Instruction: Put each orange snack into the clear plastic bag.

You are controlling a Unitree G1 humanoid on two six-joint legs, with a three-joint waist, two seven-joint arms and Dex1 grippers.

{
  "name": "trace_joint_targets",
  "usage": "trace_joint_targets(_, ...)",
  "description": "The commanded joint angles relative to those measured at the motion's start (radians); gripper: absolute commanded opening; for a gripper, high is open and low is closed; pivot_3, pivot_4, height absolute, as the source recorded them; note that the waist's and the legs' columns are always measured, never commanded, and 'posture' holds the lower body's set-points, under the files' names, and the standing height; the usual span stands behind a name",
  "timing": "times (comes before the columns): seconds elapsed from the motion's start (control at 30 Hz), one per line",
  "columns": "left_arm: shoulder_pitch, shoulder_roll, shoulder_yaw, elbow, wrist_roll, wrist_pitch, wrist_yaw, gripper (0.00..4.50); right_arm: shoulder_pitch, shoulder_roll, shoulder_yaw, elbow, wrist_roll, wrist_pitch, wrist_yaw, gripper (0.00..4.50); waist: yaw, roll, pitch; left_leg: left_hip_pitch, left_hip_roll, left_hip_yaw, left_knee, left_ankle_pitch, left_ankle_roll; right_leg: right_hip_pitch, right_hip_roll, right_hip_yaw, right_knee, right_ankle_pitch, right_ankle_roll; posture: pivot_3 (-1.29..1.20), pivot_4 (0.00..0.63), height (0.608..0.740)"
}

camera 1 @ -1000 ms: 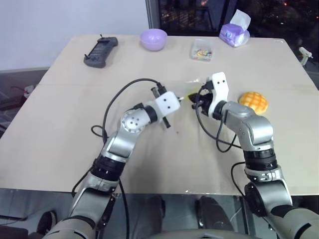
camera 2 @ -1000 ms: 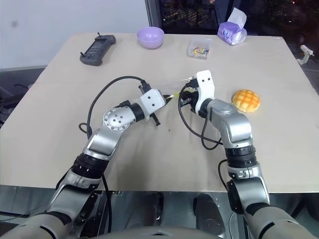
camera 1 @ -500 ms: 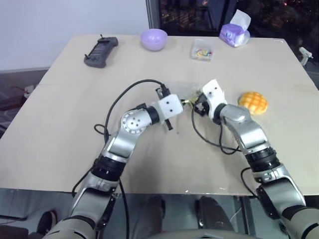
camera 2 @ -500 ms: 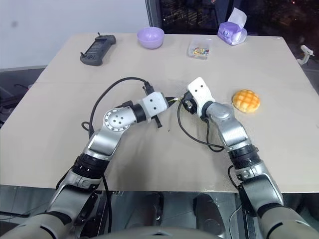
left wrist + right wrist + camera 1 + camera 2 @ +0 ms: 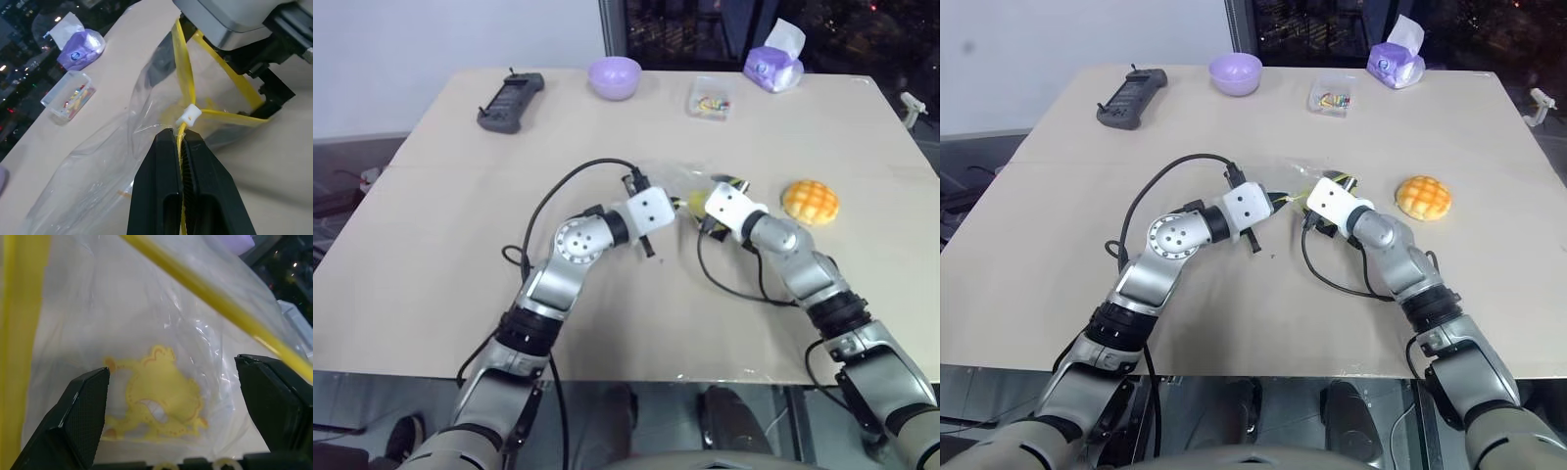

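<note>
My left gripper [image 5: 182, 147] has its jaws clamped together on the yellow zip strip [image 5: 185, 78] of the clear plastic bag [image 5: 102, 166], just below the small white slider [image 5: 189, 115]. From that pinch the strip forks into two yellow lines running up to my right gripper [image 5: 722, 196], and the bag's crinkled film trails away past the left jaws over the counter [image 5: 431, 245].

My right gripper has its jaws spread wide apart, one black finger [image 5: 85, 411] on each side of the bag's mouth. Between them I see a pale yellow cartoon figure printed on the film of the bag. I cannot tell whether those fingers touch the plastic.

The orange snack [image 5: 810, 201] sits on the counter just beyond the right gripper on its outer side, apart from the bag and gripped by nothing.

Far beyond both jaws stand a lilac bowl [image 5: 614, 76], a small clear box [image 5: 710, 99], a tissue pack [image 5: 773, 65] and a black handset [image 5: 511, 101].
</note>
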State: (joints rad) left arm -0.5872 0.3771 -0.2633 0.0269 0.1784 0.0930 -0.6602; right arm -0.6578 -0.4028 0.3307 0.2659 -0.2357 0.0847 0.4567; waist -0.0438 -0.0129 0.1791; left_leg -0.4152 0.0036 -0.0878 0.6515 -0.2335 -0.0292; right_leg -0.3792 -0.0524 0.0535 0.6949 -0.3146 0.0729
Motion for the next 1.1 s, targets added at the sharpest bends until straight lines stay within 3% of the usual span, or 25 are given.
trace_joint_targets(0.03,-0.019,0.007,0.029,-0.009,0.011,0.009,0.039,0.0,0.03,-0.014,-0.077,-0.151,0.14,0.041,0.135,4.46,0.001,0.0,0.0,0.0,0.0,0.0,0.0,0.0,0.0,0.0,0.0,0.0,0.0,0.0,0.0,0.0,0.15,0.74)
trace_joint_targets(0.2,-0.018,0.006,0.039,0.006,0.021,0.032,0.073,0.0,0.112,-0.078,-0.174,-0.42,0.411,0.235,0.346,4.46,0.003,0.0,0.0,0.0,0.0,0.0,0.0,0.0,0.0,0.0,0.0,0.0,0.0,0.0,0.0,0.0,0.15,0.74)
trace_joint_targets(0.33,-0.01,0.0,0.039,-0.002,0.015,0.045,0.084,0.0,0.146,-0.134,-0.313,-0.492,0.552,0.37,0.364,4.46,0.007,0.0,0.0,-0.001,0.0,-0.001,0.0,0.0,0.001,0.001,0.0,-0.001,-0.001,0.0,0.0,0.0,0.15,0.74)
trace_joint_targets(0.47,-0.007,-0.004,0.037,-0.004,0.01,0.052,0.089,0.0,0.141,-0.161,-0.433,-0.427,0.589,0.398,0.307,4.46,0.006,0.0,0.0,0.0,0.0,-0.001,0.001,0.0,0.001,0.001,0.0,-0.001,0.0,0.0,0.0,0.0,0.15,0.74)
trace_joint_targets(0.57,-0.008,-0.008,0.039,-0.002,0.009,0.055,0.091,0.0,0.1,-0.175,-0.516,-0.266,0.535,0.426,0.165,4.46,0.003,0.0,0.0,0.0,0.0,0.0,0.001,0.0,0.001,0.001,0.0,0.0,0.0,0.0,0.0,0.0,0.15,0.74)
trace_joint_targets(0.83,-0.004,-0.013,0.036,-0.002,0.011,0.06,0.092,0.0,0.076,-0.193,-0.534,0.015,0.417,0.409,-0.02,4.46,0.001,0.0,0.0,0.0,0.0,0.001,0.0,0.0,0.0,0.001,-0.001,0.001,-0.001,0.0,0.0,0.0,0.15,0.74)
trace_joint_targets(1.1,-0.009,-0.015,0.035,0.005,0.011,0.058,0.095,0.0,0.056,-0.168,-0.546,0.105,0.459,0.503,-0.025,4.46,0.003,0.0,0.0,0.0,0.0,0.002,0.0,0.0,0.0,0.001,0.0,0.001,0.0,0.0,0.0,0.0,0.15,0.74)
